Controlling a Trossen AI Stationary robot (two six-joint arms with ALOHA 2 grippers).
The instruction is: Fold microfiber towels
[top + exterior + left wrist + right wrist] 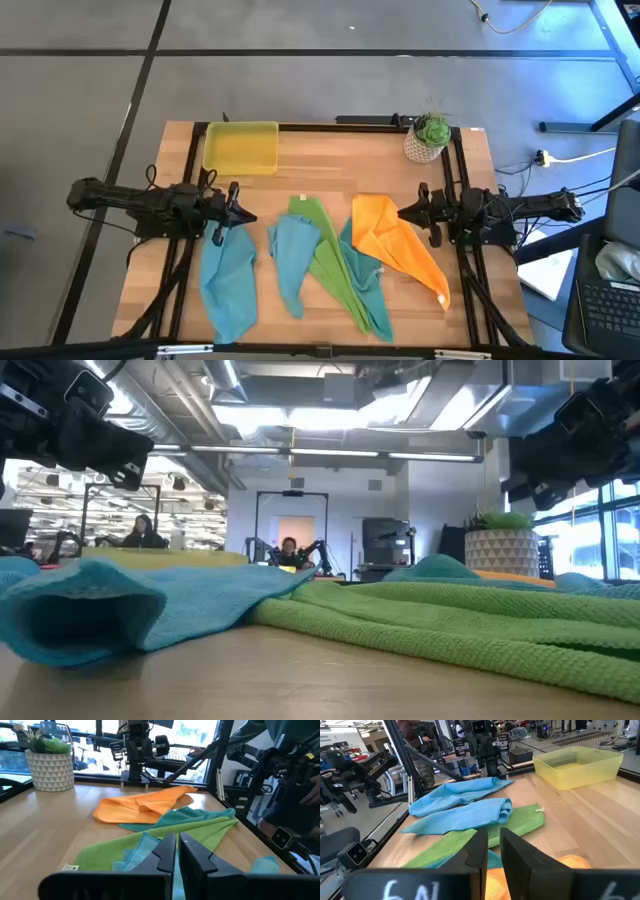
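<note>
Five microfiber towels lie crumpled in a row on the wooden table. From the left they are a light blue one (pixel 230 282), a second light blue one (pixel 290 258), a lime green one (pixel 330 258), a teal one (pixel 372 292) and an orange one (pixel 395 245). The green, teal and orange ones overlap at their edges. My left gripper (pixel 245 216) hangs shut above the table, by the far end of the leftmost blue towel. My right gripper (pixel 402 212) hangs slightly open by the orange towel's far end. The two grippers face each other, and neither has anything between its fingers.
A yellow-green plastic tray (pixel 241 147) stands at the far left of the table. A potted plant (pixel 430 138) stands at the far right. Bare wood (pixel 340 170) shows between them and along the far half. Black frame rails run along both sides of the table.
</note>
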